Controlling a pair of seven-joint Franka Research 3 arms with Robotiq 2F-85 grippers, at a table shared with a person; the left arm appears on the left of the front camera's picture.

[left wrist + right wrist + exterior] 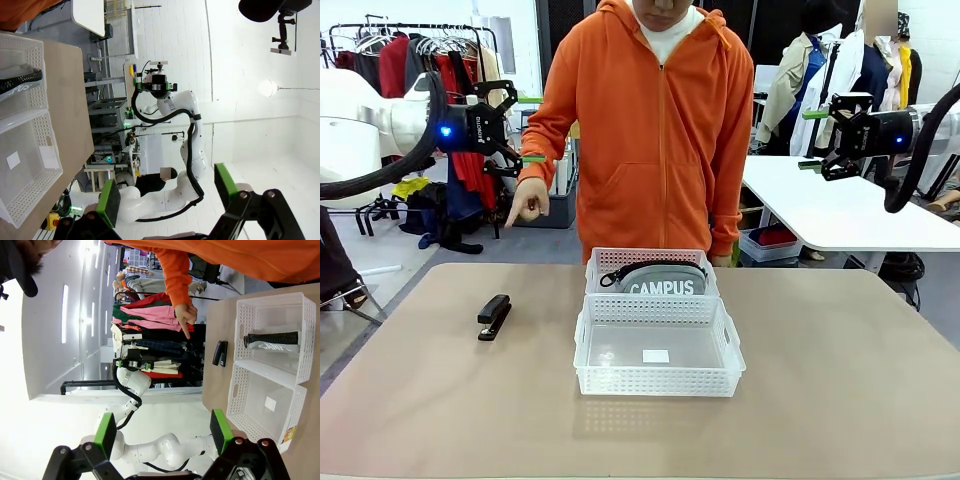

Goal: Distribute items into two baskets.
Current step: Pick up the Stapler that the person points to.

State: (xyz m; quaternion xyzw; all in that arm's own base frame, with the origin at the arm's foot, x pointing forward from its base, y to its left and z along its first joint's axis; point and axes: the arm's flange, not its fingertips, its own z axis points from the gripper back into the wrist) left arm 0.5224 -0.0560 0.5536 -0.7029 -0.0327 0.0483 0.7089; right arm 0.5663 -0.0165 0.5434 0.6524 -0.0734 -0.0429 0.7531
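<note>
Hovering well above the counter (840, 400), the left hand (532, 130) and right hand (812, 140) are both spread and empty. The stapler (494, 316) lies far below the left hand; the pouch (660, 282) sits in the far basket (608, 260), down between the two hands, and the near basket (655, 380) holds no item. A descent for the stapler may brush the person's pointing finger (513, 218) just under the left hand, or the low, slim stapler may skid from a misaligned pinch
</note>
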